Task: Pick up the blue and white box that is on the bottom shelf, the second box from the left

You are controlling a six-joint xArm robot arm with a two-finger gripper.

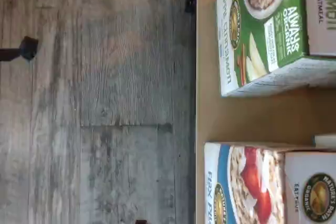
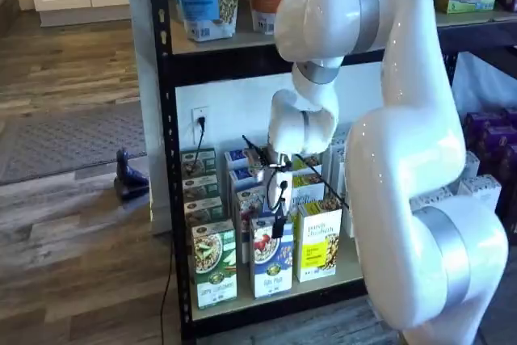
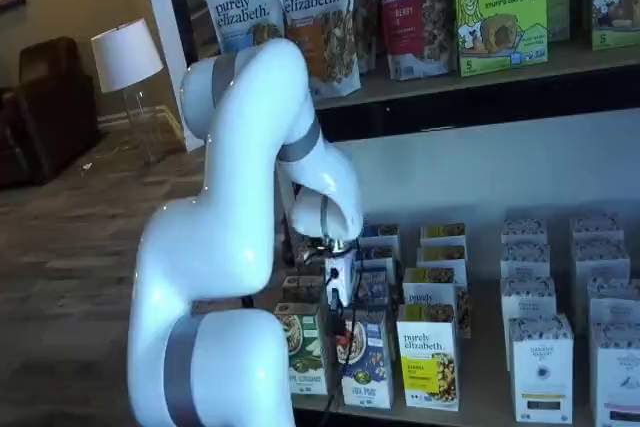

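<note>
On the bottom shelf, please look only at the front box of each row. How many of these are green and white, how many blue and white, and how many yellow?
green and white box: 1
blue and white box: 1
yellow box: 1
Total: 3

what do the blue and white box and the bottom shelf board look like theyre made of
The blue and white box looks like printed cardboard with a slight sheen: sharp folded edges and flat panels. The bottom shelf board seems unfinished pale fibreboard or similar, matte and grainless; its rail looks like black painted metal.
</note>
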